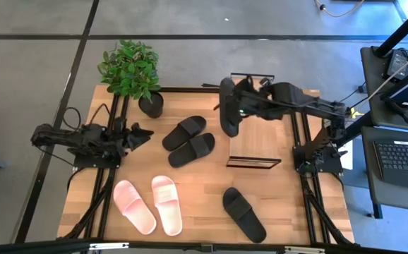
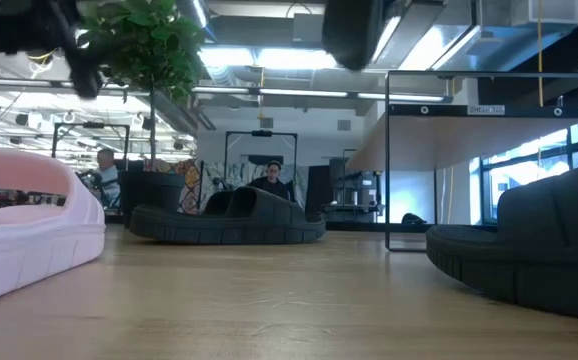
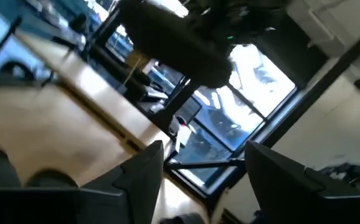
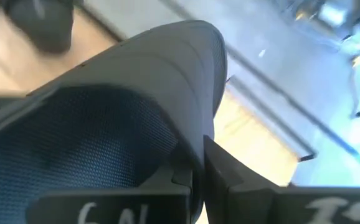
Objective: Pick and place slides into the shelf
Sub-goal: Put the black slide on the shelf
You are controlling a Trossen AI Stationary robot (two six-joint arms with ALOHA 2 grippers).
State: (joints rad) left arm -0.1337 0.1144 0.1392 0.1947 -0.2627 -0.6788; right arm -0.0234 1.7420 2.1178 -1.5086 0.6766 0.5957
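we find the right claw (image 1: 234,106) clamped on a matte black slide sandal (image 1: 228,107), aloft beside the wooden-topped, black-framed shelf (image 1: 255,141). we advise lowering it level. the left claw (image 1: 142,134) is moving with its fingers apart.

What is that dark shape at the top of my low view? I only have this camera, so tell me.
Observer: It's a black slide, lifted off the table by the right hand. The right wrist view shows the hand shut on the slide's edge.
Operator: Give me its position relative to the shelf.
Observer: From above, it hangs over the edge of the shelf nearest the left arm.
Operator: Report the left hand.
Observer: The left hand is open and empty, next to the black pair lying on the table.
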